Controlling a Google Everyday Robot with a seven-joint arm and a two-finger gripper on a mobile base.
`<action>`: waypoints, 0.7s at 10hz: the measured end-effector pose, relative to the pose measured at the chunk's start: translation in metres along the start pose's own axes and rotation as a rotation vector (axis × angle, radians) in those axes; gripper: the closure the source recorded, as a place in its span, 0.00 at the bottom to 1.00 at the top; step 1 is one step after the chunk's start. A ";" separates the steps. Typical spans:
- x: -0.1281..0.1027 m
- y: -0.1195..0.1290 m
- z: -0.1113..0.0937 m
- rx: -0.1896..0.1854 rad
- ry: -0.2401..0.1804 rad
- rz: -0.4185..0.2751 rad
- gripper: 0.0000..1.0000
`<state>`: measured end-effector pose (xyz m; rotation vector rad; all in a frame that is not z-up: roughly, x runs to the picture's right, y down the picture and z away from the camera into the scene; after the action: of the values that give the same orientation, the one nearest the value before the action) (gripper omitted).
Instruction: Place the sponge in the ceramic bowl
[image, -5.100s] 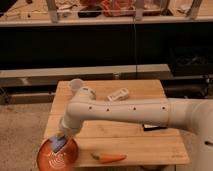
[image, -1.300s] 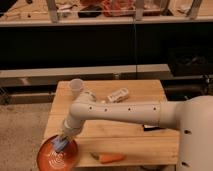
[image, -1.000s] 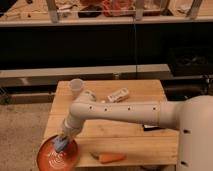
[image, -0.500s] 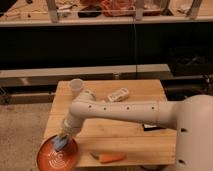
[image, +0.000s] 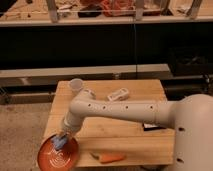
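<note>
— Where is the claw found?
— It is seen at the front left corner of the bench, at the end of the pale arm that is stretched across from the right. It is held over the upper rim of the ceramic bowl.
— And the sponge?
— It is seen right at the tip of the claw, within the outline of the bowl and near its upper edge. Whether it is resting on the dish or is lifted off it cannot be told.
— Is it gripped or let go?
— That cannot be told; the claw's tip is merged with the blue block.
— What else is laid on the bench?
— A carrot is laid just right of the bowl, along the front edge. A pale cup is stood at the back left, and a white oblong object is laid to its right, well apart from the bowl.
</note>
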<state>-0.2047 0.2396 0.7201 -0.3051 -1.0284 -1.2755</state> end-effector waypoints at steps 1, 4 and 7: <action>0.001 0.000 0.000 0.000 -0.001 0.000 0.90; 0.004 -0.001 0.000 -0.002 -0.003 -0.002 0.82; 0.005 -0.003 0.000 -0.003 -0.005 -0.004 0.66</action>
<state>-0.2075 0.2356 0.7228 -0.3087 -1.0316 -1.2805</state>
